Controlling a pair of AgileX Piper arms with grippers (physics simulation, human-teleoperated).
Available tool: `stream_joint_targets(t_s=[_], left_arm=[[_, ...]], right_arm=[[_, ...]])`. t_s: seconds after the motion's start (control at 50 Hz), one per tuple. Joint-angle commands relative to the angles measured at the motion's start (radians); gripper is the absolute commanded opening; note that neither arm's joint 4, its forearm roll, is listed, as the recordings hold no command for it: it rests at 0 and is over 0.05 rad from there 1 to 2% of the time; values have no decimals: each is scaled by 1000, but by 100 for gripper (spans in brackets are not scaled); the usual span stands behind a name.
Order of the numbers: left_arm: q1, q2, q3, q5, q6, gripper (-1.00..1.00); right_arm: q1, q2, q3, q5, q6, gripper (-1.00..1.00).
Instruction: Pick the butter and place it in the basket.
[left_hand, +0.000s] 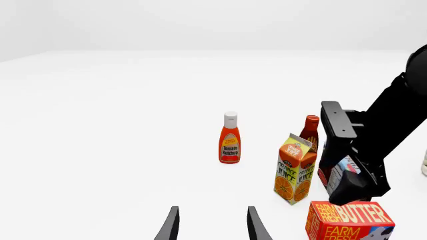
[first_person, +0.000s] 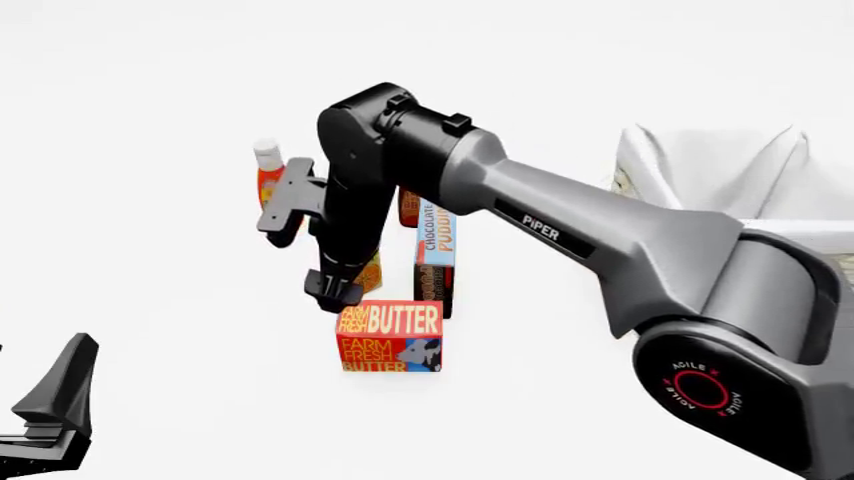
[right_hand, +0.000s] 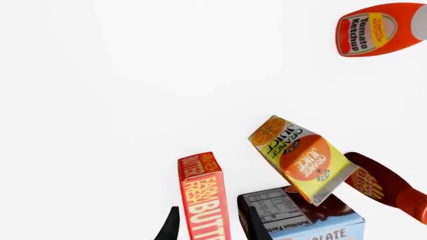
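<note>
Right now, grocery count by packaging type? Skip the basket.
Bottles: 2, tomato ketchup bottle and dark red sauce bottle
Cartons: 1, orange juice carton
Boxes: 2, butter and chocolate pudding box
Total: 5

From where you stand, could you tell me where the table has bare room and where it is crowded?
Open table lies left of the ketchup bottle and in front of the butter, toward the left claw. It is crowded behind the butter: orange juice carton, chocolate pudding box and a dark red bottle cluster, with the right claw there. The basket fills the far right.
</note>
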Motion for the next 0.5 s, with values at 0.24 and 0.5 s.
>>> stream_joint_targets(t_s=[0.24, 0.5], left_arm=[[0, 0, 0, 0, 0, 100], [0, 0, 0, 0, 0, 100]], right_arm=[[6, 16, -4, 0, 3, 100], [11, 35, -20, 0, 3, 100]])
